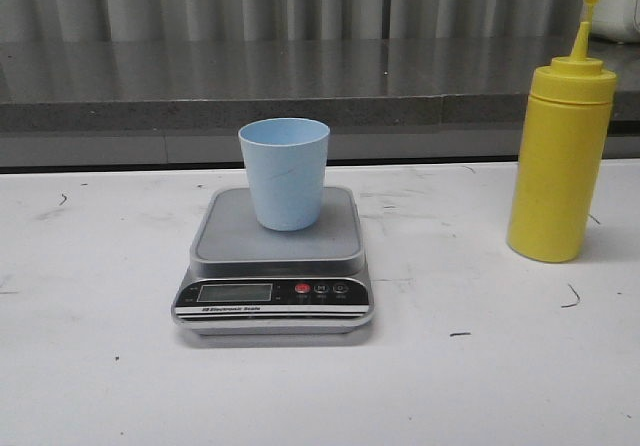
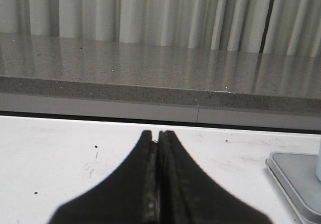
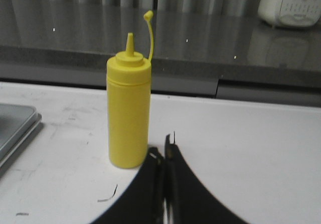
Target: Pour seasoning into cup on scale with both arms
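Observation:
A pale blue cup [image 1: 284,172] stands upright on the platform of the silver-grey scale [image 1: 275,266] at the table's middle. The yellow seasoning bottle [image 1: 560,156] stands upright at the right, its small cap hanging open on its tether; it also shows in the right wrist view [image 3: 128,113]. My left gripper [image 2: 157,133] is shut and empty, well above the table, with the scale's corner [image 2: 296,176] off to one side. My right gripper [image 3: 164,151] is shut and empty, also well above the table. Neither gripper shows in the front view.
A grey stone ledge [image 1: 300,91] runs along the back of the white table [image 1: 100,366], with a curtain behind it. A white appliance [image 3: 293,3] sits on the ledge at the far right. Small dark marks dot the table.

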